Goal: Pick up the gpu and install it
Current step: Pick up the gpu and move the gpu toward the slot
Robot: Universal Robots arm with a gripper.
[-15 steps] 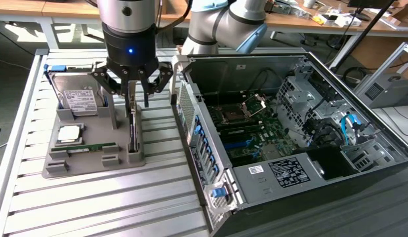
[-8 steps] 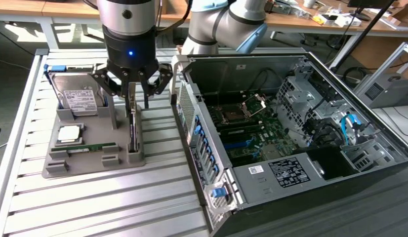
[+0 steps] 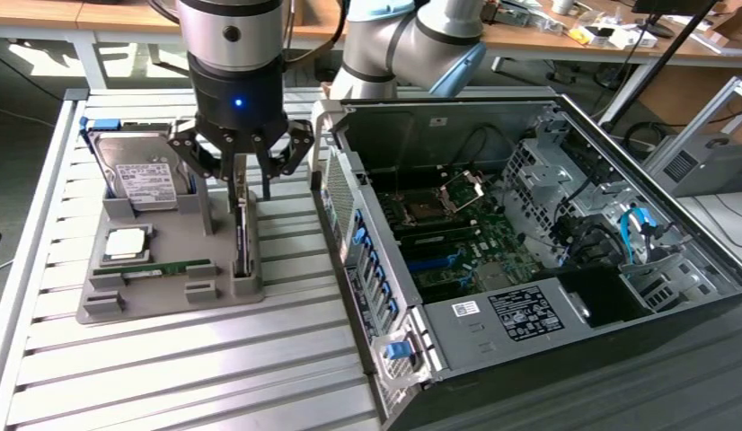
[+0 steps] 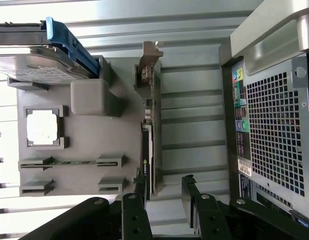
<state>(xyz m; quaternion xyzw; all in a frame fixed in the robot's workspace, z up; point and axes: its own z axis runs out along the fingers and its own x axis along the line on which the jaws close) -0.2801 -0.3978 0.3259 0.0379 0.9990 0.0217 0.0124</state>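
Gpu (image 3: 242, 241) upright on edge in grey holder (image 3: 167, 301), directly beneath my gripper (image 3: 249, 196); gripper part open, fingers either side of card. Arm vertical, pointing down over bench (image 3: 167, 377).

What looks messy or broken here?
Nothing stands out. The card stands upright on its edge in its slot of the gray tray, with the open claw over it. The drive, chip and memory stick sit neatly in their own spots.
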